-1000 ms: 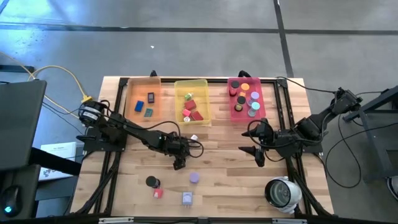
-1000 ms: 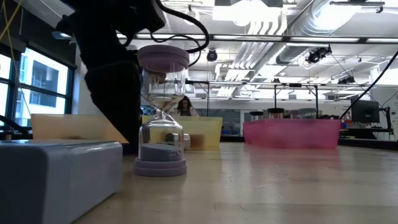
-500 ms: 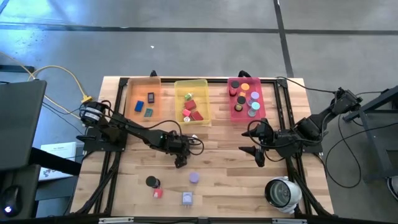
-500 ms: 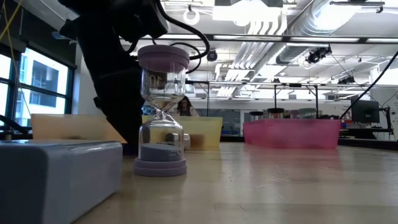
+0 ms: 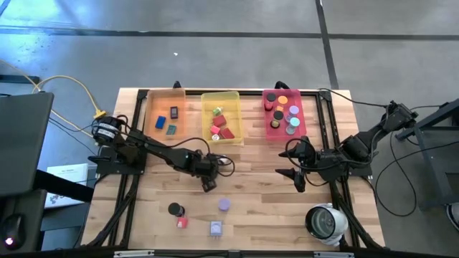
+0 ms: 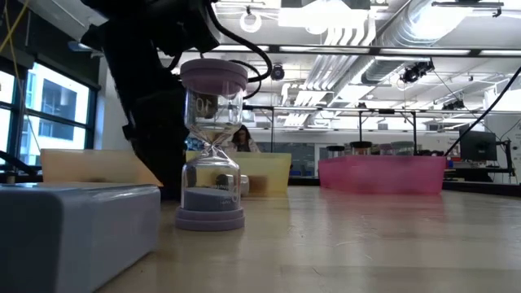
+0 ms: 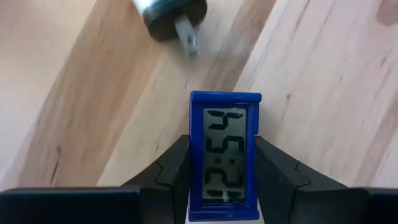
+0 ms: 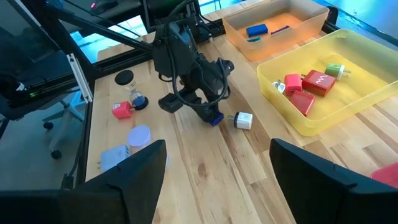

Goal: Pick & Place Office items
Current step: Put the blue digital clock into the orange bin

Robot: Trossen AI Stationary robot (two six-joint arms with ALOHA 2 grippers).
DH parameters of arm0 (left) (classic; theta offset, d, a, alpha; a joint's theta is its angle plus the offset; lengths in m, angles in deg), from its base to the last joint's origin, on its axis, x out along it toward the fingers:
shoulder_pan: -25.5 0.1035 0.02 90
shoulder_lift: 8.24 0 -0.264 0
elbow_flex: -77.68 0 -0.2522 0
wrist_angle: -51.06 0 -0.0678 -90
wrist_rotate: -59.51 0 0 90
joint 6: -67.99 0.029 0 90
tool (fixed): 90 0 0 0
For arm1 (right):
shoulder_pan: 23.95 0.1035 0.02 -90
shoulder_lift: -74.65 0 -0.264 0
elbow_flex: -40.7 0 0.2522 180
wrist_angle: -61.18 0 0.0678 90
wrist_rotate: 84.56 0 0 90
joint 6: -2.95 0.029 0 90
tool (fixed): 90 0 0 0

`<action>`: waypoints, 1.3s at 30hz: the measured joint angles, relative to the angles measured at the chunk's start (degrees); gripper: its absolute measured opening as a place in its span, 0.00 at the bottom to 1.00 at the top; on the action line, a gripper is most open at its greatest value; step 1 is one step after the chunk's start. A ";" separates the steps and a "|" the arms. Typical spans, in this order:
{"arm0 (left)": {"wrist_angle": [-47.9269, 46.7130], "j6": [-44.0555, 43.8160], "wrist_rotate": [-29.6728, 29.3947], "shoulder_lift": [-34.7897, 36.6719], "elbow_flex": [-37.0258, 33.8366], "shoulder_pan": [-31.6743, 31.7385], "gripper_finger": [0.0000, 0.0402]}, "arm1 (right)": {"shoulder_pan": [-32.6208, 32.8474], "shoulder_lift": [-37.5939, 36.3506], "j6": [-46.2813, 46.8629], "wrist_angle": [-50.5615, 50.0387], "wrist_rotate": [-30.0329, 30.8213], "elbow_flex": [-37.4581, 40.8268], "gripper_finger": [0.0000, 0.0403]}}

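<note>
While the right gripper (image 5: 299,174) waits above bare wood on its own side of the table with its fingers spread and nothing between them, the left gripper (image 5: 208,183) is down at the table's middle with a small blue digital clock (image 7: 224,155) between its two dark fingers (image 7: 174,177). In the left wrist view the clock stands lengthwise in the gap, its grey display facing the camera; one finger lies against each long side, so the fingers are pinching it. The clock's far end sticks out past the fingertips, and its near end sits back between the finger bases.

Just ahead of the fingertips, apart from the clock, a small white plug adapter (image 8: 242,120) lies on the wood; the left wrist view shows it as a dark round end with a metal prong. In the right wrist view the blue clock (image 8: 215,119) shows as a small blue edge under the left gripper, just beside that adapter.

Beyond the fingers, towards the near table edge, stand a lavender hourglass (image 6: 213,145), a red cube (image 5: 182,221), a black-capped hourglass (image 5: 174,208) and a pale grey-blue block (image 5: 216,228). Behind the arm sit the orange tray (image 5: 150,114), the yellow tray (image 5: 237,115) and the pink tray (image 5: 302,115), each holding small pieces.
</note>
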 joint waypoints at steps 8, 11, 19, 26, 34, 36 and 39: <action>-8.31 -0.37 0.24 12.39 0.68 0.90 0.30 | 0.00 0.00 0.00 0.02 2.24 0.00 0.69; -12.50 -1.24 -2.71 18.97 0.63 2.08 0.30 | -0.02 0.00 -0.01 0.08 4.23 0.00 0.69; -30.08 -13.89 -9.26 36.91 0.74 12.23 0.30 | -0.02 0.00 -0.02 0.04 7.72 0.00 0.69; -34.29 -11.48 -15.82 45.94 0.74 27.02 0.30 | -0.01 0.00 -0.02 0.02 8.80 0.00 0.69; -34.24 -0.41 -9.21 44.59 0.74 52.59 0.30 | -1.99 0.00 0.00 0.00 8.98 0.00 0.69; -34.09 2.02 -5.34 42.63 0.74 58.47 0.30 | -2.67 0.00 0.00 0.00 8.82 0.00 0.69; -32.66 5.35 -0.05 39.27 0.74 66.26 0.30 | -3.41 0.00 0.33 0.00 8.79 0.00 0.69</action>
